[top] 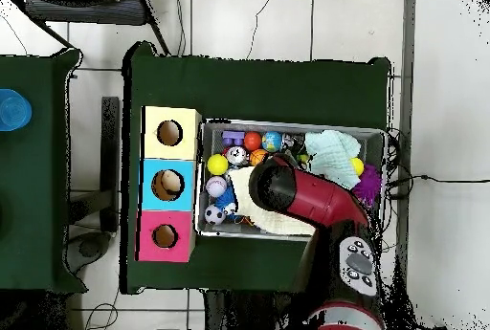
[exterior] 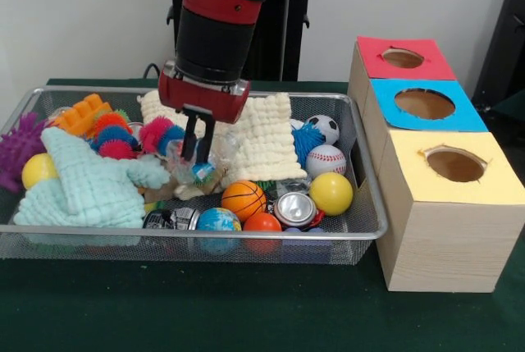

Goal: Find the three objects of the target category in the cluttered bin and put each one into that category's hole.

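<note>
At frame centre we see the gripper [exterior: 197, 140] lowered into the bin [exterior: 361, 229], fingers grasping a clear bottle [exterior: 199, 171].

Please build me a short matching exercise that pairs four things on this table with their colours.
Things:
1. basketball
2. folded washcloth
3. nearest wooden box top
4. spiky ball at the basket's end

Colours:
A. purple
B. yellow
C. orange
D. mint green

Pairs: 1-C, 2-D, 3-B, 4-A
</note>
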Available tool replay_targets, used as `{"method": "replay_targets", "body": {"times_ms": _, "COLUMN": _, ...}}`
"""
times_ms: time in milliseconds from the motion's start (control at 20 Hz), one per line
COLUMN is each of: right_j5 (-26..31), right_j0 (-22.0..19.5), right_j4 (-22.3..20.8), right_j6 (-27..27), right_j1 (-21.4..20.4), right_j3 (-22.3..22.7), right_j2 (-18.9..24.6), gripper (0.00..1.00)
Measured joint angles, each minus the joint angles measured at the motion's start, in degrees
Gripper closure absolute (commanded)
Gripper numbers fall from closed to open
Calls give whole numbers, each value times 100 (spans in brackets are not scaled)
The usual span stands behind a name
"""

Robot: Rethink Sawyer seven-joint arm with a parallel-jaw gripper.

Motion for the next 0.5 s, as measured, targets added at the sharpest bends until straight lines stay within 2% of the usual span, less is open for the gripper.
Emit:
{"method": "replay_targets", "body": {"times_ms": 400, "right_j5": 9, "right_j0": 125, "right_j4": 140, "right_j6": 0, "right_j1": -542, "right_j3": 417, "right_j2": 27, "gripper": 100}}
{"method": "replay_targets", "body": {"times_ms": 500, "right_j5": 67, "right_j0": 216, "right_j4": 299, "right_j6": 0, "right_j1": -746, "right_j3": 562, "right_j2": 27, "gripper": 100}}
